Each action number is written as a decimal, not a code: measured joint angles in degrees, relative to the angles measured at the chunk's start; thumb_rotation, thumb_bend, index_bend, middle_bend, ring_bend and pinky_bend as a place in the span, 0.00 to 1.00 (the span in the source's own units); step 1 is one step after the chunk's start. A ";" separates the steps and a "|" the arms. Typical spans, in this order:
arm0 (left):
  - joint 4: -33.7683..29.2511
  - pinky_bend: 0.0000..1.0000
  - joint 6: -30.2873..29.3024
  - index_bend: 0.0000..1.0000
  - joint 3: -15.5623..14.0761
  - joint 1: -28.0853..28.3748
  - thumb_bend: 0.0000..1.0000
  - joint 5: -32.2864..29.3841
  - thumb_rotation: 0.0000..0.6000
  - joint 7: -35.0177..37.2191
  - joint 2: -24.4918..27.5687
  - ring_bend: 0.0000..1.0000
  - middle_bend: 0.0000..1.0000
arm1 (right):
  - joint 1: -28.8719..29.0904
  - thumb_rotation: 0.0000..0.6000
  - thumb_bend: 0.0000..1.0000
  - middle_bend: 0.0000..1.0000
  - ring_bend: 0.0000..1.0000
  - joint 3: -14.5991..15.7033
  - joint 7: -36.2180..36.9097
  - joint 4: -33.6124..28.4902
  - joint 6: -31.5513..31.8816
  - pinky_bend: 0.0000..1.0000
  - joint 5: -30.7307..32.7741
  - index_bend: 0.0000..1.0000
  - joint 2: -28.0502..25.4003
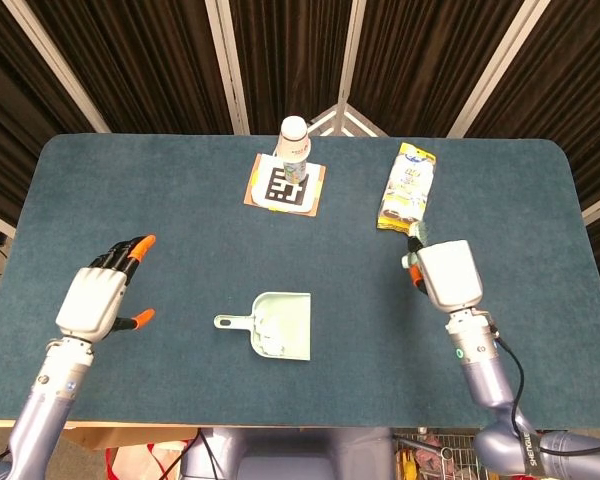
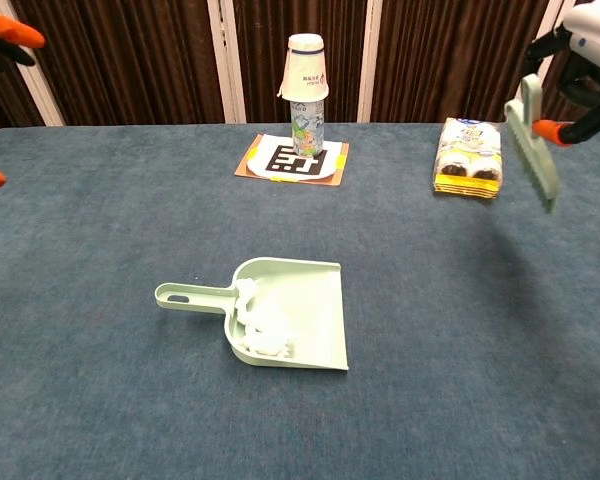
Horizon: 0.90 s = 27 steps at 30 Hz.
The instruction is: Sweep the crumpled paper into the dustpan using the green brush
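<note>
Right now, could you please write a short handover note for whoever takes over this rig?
Left hand: open, fingers spread, holding nothing, raised over the table's left side.
Right hand: holds the green brush above the table's right side, bristles pointing down, clear of the surface.
Dustpan: lies flat at centre front, handle pointing to the robot's left.
Crumpled paper: already lying inside the dustpan, near the handle end.
Done: the sweep looks complete; no paper visible on the table.
Left: probably only to set the brush down.
</note>
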<state>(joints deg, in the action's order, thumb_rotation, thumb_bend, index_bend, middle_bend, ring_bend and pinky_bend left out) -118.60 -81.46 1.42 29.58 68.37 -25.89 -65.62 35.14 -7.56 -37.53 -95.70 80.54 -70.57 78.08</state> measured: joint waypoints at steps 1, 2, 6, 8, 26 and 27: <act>0.15 0.27 0.14 0.03 -0.30 -0.63 0.03 0.71 1.00 0.83 0.50 0.13 0.08 | -0.18 1.00 0.61 0.90 0.92 0.57 -0.46 1.06 0.15 0.88 -0.92 0.82 0.28; 0.28 0.27 0.27 0.03 -0.48 -0.99 0.03 1.06 1.00 1.29 0.84 0.13 0.08 | -0.36 1.00 0.61 0.90 0.90 1.20 -0.96 1.83 0.19 0.86 -1.60 0.80 0.68; 0.58 0.27 0.99 0.02 -0.70 -1.88 0.02 1.44 1.00 2.25 1.47 0.10 0.07 | -0.98 1.00 0.49 0.36 0.31 3.98 -4.01 2.94 -1.24 0.40 -2.73 0.17 2.89; 0.70 0.25 1.42 0.02 -0.74 -2.17 0.02 1.50 1.00 2.31 1.62 0.07 0.05 | -1.24 1.00 0.37 0.10 0.07 4.74 -5.33 2.30 -2.70 0.23 -1.94 0.01 3.51; 1.73 0.10 1.88 0.00 -3.15 -7.03 0.02 7.23 1.00 5.89 2.78 0.00 0.00 | -3.99 1.00 0.28 0.00 0.00 7.66 -5.27 -19.59 -7.97 0.09 0.26 0.00 3.95; 1.87 0.10 1.67 0.00 -3.44 -7.42 0.02 7.96 1.00 6.25 2.89 0.00 0.00 | -4.41 1.00 0.28 0.00 0.00 7.92 -5.02 -19.43 -7.58 0.09 -0.21 0.00 2.97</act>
<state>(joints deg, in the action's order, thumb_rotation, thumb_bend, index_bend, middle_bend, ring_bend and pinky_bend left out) -116.73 -79.79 -2.02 22.15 76.33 -19.64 -62.74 30.73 0.36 -42.55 -115.13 72.97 -70.79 81.05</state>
